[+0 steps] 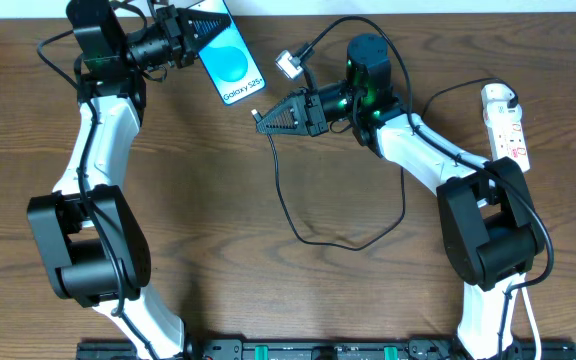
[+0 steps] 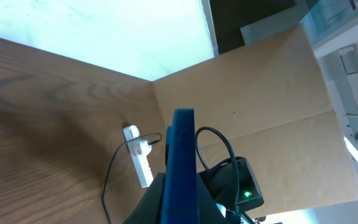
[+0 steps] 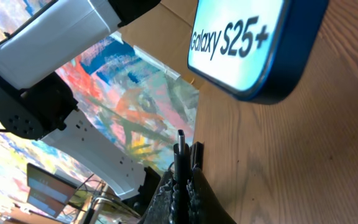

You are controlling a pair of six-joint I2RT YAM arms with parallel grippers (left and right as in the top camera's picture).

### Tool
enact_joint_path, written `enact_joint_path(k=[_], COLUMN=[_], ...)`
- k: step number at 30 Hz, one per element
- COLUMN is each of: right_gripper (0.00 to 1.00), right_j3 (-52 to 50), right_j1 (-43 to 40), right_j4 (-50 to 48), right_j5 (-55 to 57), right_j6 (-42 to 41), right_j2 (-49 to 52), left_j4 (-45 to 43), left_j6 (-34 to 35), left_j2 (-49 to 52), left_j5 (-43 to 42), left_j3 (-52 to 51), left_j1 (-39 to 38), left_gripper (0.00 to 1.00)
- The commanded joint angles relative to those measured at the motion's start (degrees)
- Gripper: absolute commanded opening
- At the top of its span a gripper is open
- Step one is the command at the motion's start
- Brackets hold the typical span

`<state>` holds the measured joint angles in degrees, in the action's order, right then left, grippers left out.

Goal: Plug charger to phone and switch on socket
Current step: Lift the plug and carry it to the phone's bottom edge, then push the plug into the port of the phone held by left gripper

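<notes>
Mid-task here, and the setup makes sense. The left claw (image 1: 190,40) is clamped on the top end of the phone (image 1: 230,62), screen up at the far side of the tabletop (image 1: 218,230), with the bottom edge angled toward the other arm. That leaves the port end free and facing the plug. The phone is raised well off the wood. In the left wrist view the phone (image 2: 182,162) shows edge-on in the claw.

The right claw (image 1: 268,120) is pinched tight on the charger (image 1: 288,210) right behind the plug tip (image 3: 181,146), which pokes out just past the fingers. Gripping that close keeps the floppy cable from bending when it gets pushed in. In the right wrist view the tip points up at the phone (image 3: 247,43), near but not touching, and it looks off to one side of the bottom edge, so it probably needs lining up first.

The rest of the cable lies in a slack loop on the tabletop, so nothing should tug during the push.

The socket (image 1: 506,125) sits at the right edge, well away from both claws. The switch is too small to read.
</notes>
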<state>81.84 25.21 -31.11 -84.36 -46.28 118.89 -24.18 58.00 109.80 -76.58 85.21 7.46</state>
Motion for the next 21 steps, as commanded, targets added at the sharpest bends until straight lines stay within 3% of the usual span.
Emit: enact_joint_path(k=[1, 21], right_gripper=[0.01, 0.01], right_j3=[0.76, 0.76], right_j1=[0.33, -0.22], right_j4=[-0.28, -1.29], right_j5=[1.36, 2.6], right_j6=[-0.39, -0.39], right_j2=[0.46, 0.46], left_j4=[-0.57, -0.59], left_j6=[-0.74, -0.81], left_j2=[-1.25, -1.25], left_j5=[-1.4, -4.37], left_j3=[0.5, 0.5], left_j1=[-0.9, -1.73], left_gripper=[0.07, 0.07])
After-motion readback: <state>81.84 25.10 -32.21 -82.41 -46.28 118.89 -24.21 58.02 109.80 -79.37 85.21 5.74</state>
